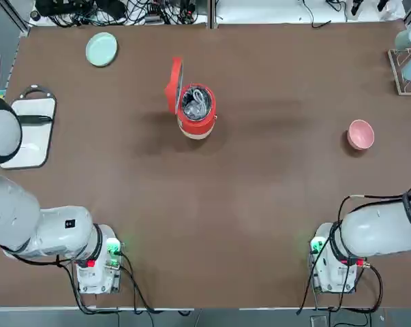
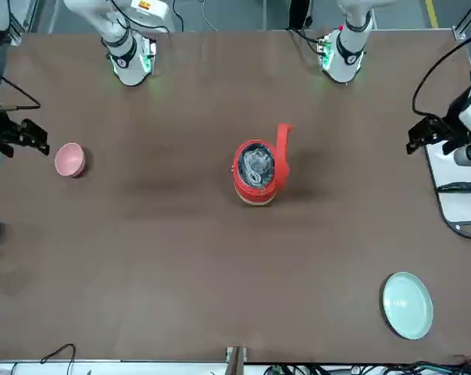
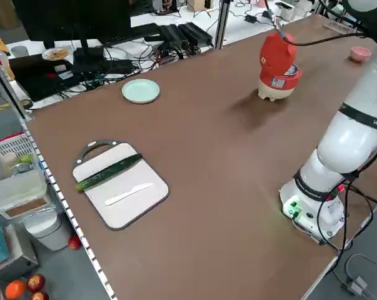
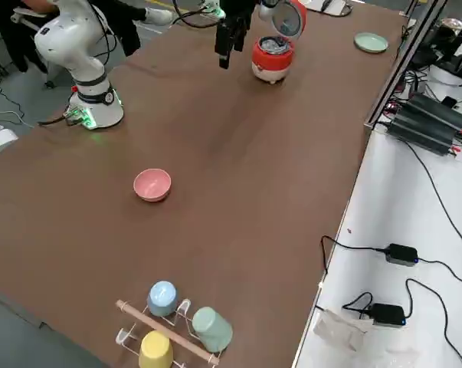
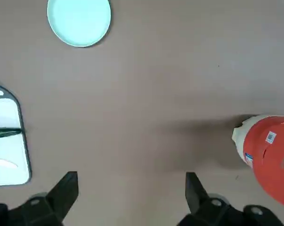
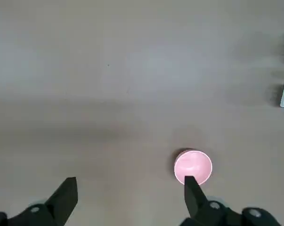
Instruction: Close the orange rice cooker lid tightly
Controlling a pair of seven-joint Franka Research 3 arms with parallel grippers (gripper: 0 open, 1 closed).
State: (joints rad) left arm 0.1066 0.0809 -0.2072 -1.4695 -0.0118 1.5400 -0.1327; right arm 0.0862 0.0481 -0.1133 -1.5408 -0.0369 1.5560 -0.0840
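The plate [image 1: 101,49] lies beyond and left of the rice cooker [image 1: 196,111], the bowl [image 1: 360,134] to its right.

A pale green plate [image 1: 101,49] lay near the table's far edge, toward the left corner; along the left edge was a white cutting board [image 3: 129,194] bearing a cucumber [image 3: 110,172] and, beside it, a white knife [image 3: 129,194]; a pink bowl [image 1: 360,134] sat toward the right edge, and near the far right corner a wire rack [image 1: 408,78] held a blue cup [image 4: 162,297], a green cup [image 4: 212,330] and a yellow cup [image 4: 155,350]
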